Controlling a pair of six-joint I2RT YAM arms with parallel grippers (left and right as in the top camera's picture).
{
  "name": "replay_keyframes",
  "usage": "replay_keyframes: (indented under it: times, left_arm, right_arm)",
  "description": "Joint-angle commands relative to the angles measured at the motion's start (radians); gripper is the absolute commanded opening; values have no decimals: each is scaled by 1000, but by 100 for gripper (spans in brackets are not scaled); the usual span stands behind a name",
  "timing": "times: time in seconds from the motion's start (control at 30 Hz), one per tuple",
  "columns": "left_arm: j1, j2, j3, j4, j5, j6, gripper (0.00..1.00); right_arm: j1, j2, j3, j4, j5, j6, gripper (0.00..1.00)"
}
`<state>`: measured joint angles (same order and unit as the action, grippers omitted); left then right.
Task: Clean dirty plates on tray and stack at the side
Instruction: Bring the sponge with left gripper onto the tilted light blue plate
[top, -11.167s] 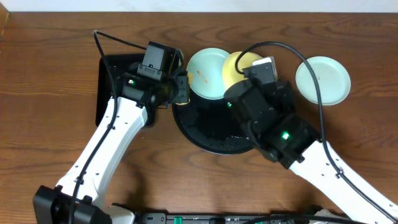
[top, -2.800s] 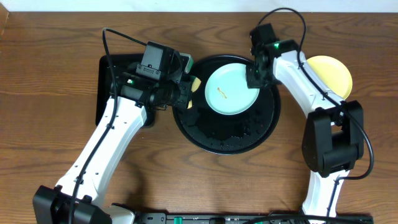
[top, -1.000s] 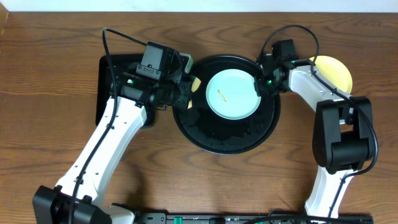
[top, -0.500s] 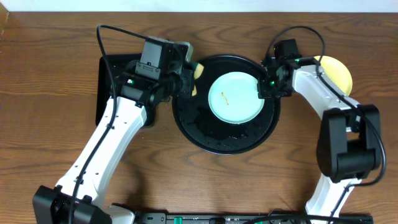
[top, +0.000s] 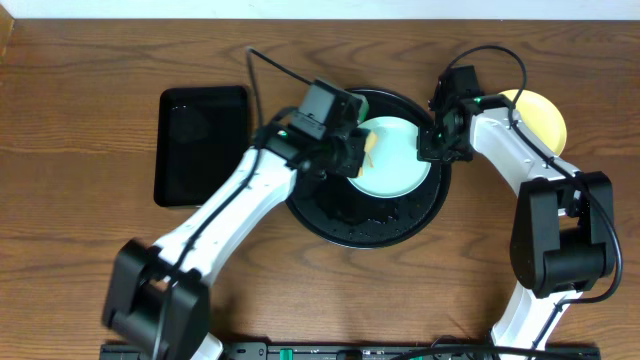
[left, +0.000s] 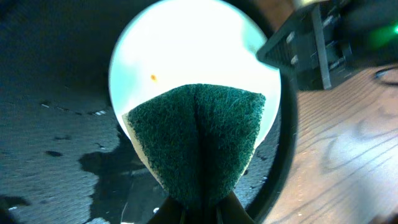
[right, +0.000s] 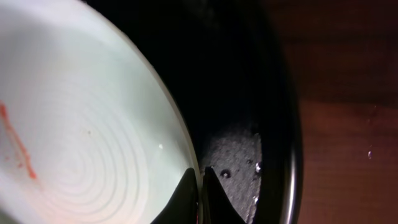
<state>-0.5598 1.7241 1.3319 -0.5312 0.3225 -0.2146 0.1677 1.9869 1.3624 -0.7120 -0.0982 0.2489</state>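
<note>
So the left gripper (left: 199, 214) is clamped on a green sponge (left: 196, 137), and the blue plate (top: 395, 170) sits right under and ahead of it, lying flat in the tray (top: 350, 235). The sponge covers the near part of the plate. An orange speck (left: 153, 77) sits just past the sponge's front edge, a bit left, so I'd guess the wipe has to push forward that way. The right gripper (right: 200, 180) looks pinched shut on the plate's rim on the side opposite the sponge, probably steadying it. The yellow plate (top: 545, 115) is out on the table beyond the right arm.
</note>
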Motion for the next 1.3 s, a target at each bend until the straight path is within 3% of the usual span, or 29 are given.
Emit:
replay_keyframes:
  times: [0.0, 0.27, 0.83, 1.27]
  left_arm:
    - [-13, 34, -6, 25, -3, -16, 8]
    - [-43, 72, -6, 118, -4, -27, 8]
    - [-102, 209, -6, 228, -152, -28, 8]
    - [-106, 332, -6, 315, -153, -27, 8]
  right_arm:
    - [10, -10, -60, 58, 47, 19, 1]
    - [10, -10, -167, 208, 3, 17, 1]
    - [10, -10, -170, 206, 3, 16, 1]
    - [10, -10, -170, 206, 3, 16, 1]
